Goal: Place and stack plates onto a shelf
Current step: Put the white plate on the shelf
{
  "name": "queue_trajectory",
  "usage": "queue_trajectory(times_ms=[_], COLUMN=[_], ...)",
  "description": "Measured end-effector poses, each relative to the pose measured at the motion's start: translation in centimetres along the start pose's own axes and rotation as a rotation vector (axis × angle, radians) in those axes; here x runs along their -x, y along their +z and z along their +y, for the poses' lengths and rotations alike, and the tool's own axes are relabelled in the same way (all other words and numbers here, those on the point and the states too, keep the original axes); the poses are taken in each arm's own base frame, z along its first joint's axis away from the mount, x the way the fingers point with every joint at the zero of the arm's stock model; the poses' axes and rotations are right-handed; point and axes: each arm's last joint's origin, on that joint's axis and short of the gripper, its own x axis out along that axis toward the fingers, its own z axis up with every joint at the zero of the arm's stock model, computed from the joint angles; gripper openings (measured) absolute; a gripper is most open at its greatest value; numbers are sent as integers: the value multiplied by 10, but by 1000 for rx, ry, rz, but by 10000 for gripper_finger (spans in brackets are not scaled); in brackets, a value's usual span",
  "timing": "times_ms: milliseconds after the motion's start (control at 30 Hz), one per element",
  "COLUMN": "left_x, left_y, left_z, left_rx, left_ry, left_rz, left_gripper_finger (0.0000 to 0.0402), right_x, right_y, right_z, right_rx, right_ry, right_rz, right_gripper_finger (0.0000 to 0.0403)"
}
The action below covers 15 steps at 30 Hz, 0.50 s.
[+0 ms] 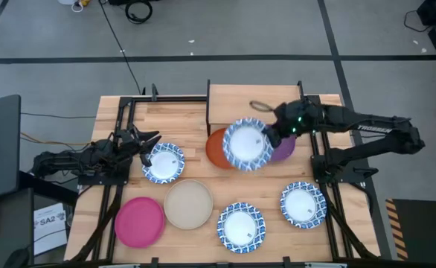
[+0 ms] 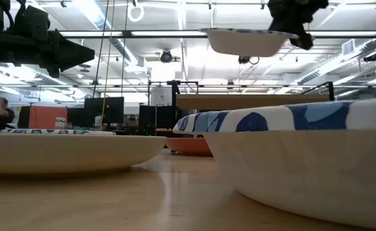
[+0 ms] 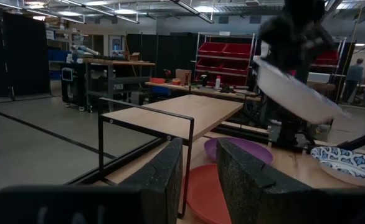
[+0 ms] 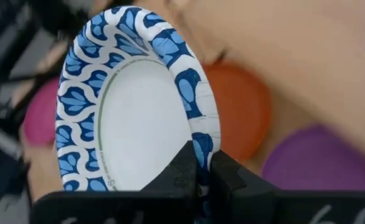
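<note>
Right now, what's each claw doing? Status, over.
Right gripper shut on blue-rimmed plate, held above orange plate. Left gripper idle by another patterned plate. Shelf bare.

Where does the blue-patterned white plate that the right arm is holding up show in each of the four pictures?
High view: the held blue-patterned white plate sits at centre, over the round orange plate.
Low view: top centre, seen from below, hanging in the air.
Left wrist view: upper right, tilted.
Right wrist view: fills the left and middle, its rim pinched in the right gripper.
Shared landmark: the orange plate nearby.
</note>
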Motion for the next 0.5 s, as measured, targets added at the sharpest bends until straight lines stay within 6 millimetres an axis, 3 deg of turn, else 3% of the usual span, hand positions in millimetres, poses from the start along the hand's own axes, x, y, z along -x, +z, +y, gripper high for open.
queue_trajectory(times_ms=[267,500], left_x=[0,0], left_y=[0,0], left_z=[0,0], left_rx=[0,0], left_ry=[0,0], left_rz=[0,0], left_gripper_finger=[103,103], right_x=[9,-19], right_y=[45,75], right_z=[-9,-31], right_rx=[-37,-103], right_ry=[-19,-20], right_rz=[-243,-280], right_gripper_finger=[23,22])
